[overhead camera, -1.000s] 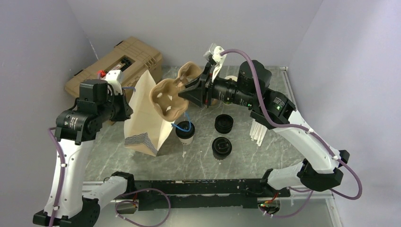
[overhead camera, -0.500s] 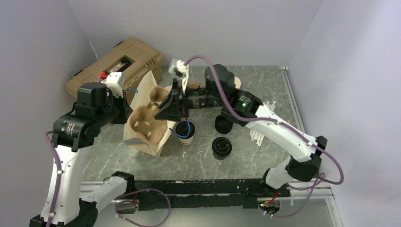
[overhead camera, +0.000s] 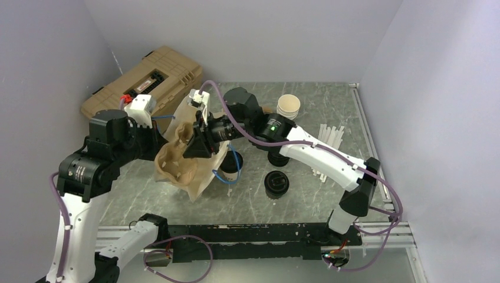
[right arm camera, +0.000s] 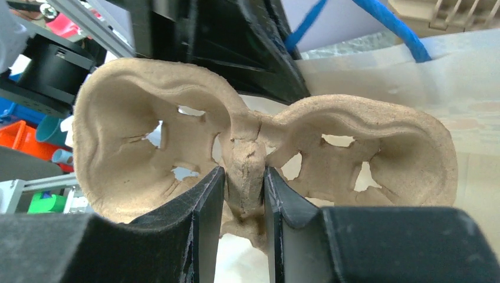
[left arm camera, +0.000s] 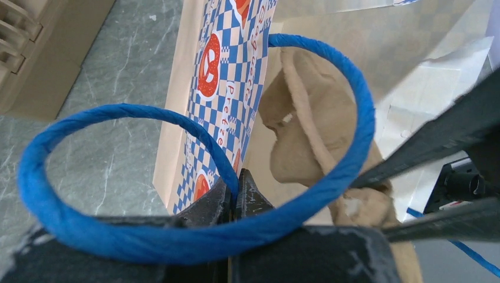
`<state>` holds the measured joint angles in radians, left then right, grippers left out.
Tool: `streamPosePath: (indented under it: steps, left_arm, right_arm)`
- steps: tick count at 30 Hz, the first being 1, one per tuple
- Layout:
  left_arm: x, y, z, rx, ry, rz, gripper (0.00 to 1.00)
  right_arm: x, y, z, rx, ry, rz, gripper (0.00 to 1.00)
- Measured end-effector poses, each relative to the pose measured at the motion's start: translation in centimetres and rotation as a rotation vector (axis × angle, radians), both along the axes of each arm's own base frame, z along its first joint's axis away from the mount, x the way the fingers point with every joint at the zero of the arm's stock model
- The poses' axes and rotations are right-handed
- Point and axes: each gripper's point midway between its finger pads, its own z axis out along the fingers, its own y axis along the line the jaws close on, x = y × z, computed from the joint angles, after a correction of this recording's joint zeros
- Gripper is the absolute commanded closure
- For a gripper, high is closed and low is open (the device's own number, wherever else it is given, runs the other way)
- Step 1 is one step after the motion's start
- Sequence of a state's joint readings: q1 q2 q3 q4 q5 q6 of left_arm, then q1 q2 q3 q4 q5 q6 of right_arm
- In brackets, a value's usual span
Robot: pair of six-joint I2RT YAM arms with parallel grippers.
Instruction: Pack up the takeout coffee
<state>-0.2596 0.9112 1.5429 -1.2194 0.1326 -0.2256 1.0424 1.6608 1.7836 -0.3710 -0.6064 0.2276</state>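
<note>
Pinching the pulp carrier (right arm camera: 177, 147) by its middle ridge in my right pincer (right arm camera: 243, 177), I should ease it level into the paper bag (left arm camera: 218, 59) ahead, whose blue handle (left arm camera: 118, 242) my left pincer (left arm camera: 236, 190) clamps. The takeout coffee (overhead camera: 234, 170) stands on the bench (overhead camera: 247, 203) beneath my right wrist.

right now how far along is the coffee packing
Early. Done: left hand pinches the blue rope handle of the brown paper bag, holding it up. In hand: right hand clamps the moulded pulp cup carrier by its middle at the bag's mouth. Left: the black-lidded paper coffee cup sits on the table, unpacked.
</note>
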Motion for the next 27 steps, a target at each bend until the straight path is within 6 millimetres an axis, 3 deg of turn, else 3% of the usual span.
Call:
streamPosePath:
  steps: [5,16,21,27]
  left_arm:
    - [-0.8,-0.3,0.0,0.001,0.000,-0.028,1.00]
    - [-3.3,-1.0,1.0,-0.014,-0.062,-0.118,1.00]
    - [-3.4,-1.2,1.0,-0.017,-0.061,-0.130,1.00]
    - [-3.5,-1.0,1.0,-0.009,-0.055,-0.123,1.00]
  right_arm:
    - [0.9,-0.2,-1.5,-0.049,-0.012,-0.020,0.68]
    - [4.0,-2.4,-2.2,-0.108,-0.076,-0.126,0.68]
    - [4.3,-3.4,-2.7,-0.152,-0.130,-0.158,0.68]
    - [3.6,-3.1,-4.7,-0.238,-0.227,-0.151,0.70]
